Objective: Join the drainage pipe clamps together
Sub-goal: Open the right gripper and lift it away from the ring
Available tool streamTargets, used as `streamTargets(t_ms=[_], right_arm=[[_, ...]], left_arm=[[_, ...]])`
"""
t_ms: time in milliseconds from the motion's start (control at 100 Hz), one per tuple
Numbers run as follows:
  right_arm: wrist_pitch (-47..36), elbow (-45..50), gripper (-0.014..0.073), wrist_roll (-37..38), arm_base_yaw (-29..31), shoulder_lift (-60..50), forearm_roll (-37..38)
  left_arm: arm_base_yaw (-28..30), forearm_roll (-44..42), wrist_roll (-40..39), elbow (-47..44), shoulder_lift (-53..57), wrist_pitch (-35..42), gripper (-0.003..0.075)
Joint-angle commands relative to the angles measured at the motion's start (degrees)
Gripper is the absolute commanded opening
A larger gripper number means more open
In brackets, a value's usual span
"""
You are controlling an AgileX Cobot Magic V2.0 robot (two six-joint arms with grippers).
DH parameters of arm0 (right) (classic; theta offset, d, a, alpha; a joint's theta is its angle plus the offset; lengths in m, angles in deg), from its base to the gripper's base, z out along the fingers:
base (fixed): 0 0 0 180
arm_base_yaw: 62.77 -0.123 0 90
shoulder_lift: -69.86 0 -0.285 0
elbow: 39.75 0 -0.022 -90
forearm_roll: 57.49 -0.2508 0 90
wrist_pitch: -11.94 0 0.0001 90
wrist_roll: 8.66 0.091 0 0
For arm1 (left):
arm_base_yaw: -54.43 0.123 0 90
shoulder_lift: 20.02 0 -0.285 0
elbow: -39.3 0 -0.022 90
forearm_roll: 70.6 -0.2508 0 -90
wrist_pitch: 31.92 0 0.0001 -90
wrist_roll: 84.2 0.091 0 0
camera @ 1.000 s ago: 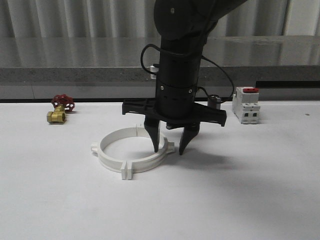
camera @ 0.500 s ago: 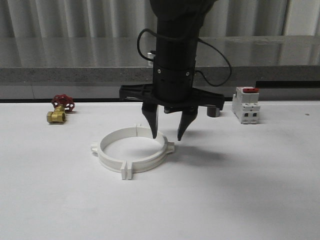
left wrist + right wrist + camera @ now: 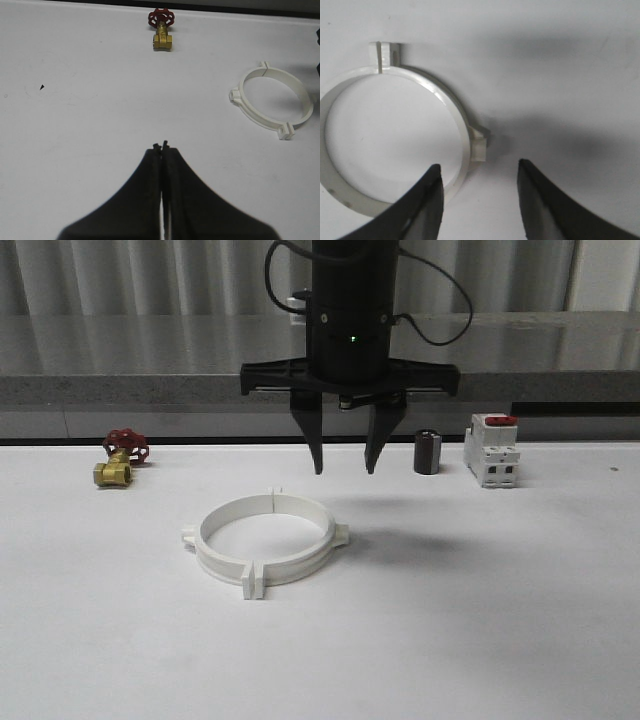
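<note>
The two white drainage pipe clamps [image 3: 215,560] lie flat on the white table, joined into one closed ring with paired tabs at the front and back seams. My right gripper [image 3: 344,470] hangs open above and just behind the ring's right side, holding nothing. In the right wrist view the ring [image 3: 447,102] lies below the open right gripper [image 3: 480,166], its side tab [image 3: 479,142] between the two fingers. My left gripper [image 3: 161,146] is shut on nothing over bare table, with the ring [image 3: 252,111] well off to one side.
A brass valve with a red handle [image 3: 118,462] sits at the back left. A white block with a red switch [image 3: 492,450] and a small dark cylinder [image 3: 427,452] stand at the back right. A grey ledge runs behind the table.
My right gripper has lifted from straddling the ring's right rim to well above it, staying open. The ring has stayed put. The dark cylinder has come fully into sight behind.
</note>
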Motion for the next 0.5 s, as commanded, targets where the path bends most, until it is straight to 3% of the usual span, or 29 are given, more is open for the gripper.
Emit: streamTargets(t_ms=[0, 490], right_arm=[[0.3, -2.0, 0.0364, -2.8, 1.8, -6.0, 1.3], [4.2, -0.3, 0.0361, -16.5, 15.7, -17.4, 1.1]], left_arm=[[0.0, -0.2, 0.0, 1.6, -0.3, 3.7, -0.002], [0.0, -0.2, 0.0, 1.6, -0.3, 3.7, -0.002]])
